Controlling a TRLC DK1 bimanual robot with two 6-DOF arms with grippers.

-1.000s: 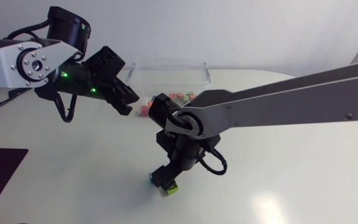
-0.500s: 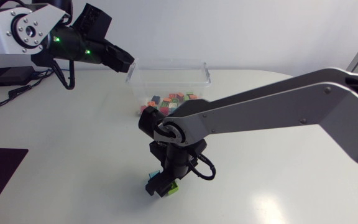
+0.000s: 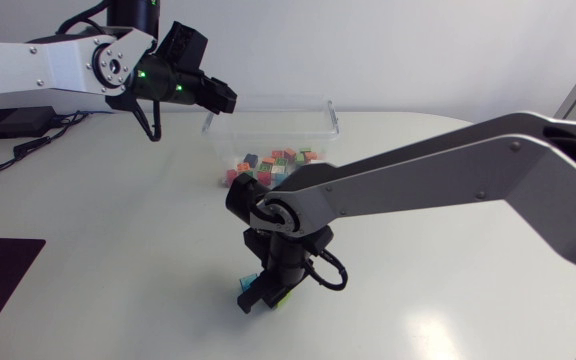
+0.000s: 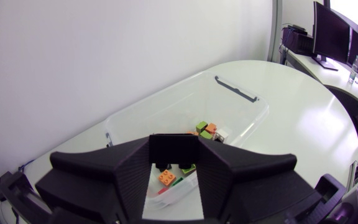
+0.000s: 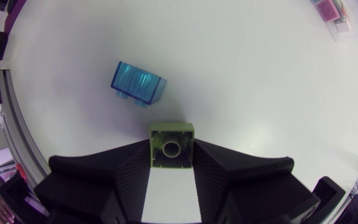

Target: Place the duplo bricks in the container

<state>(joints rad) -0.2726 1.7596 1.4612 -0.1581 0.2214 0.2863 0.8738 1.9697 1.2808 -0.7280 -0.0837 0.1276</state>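
no readable text, labels, numbers or signs on anything in view

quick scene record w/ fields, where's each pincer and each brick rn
left pincer: shut on black brick, over one end of the container
right pincer: shut on green brick, down at the table
blue brick: loose on table, ahead of right pincer
container contents: several bricks
not yet in: black, green, blue

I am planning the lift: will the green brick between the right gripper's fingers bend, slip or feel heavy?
The green brick looks like hard, hollow plastic, so it is probably stiff and light. Its flat sides sit squarely against the right gripper's broad fingers, so twisting seems unlikely. Its smooth surface might slip slightly.
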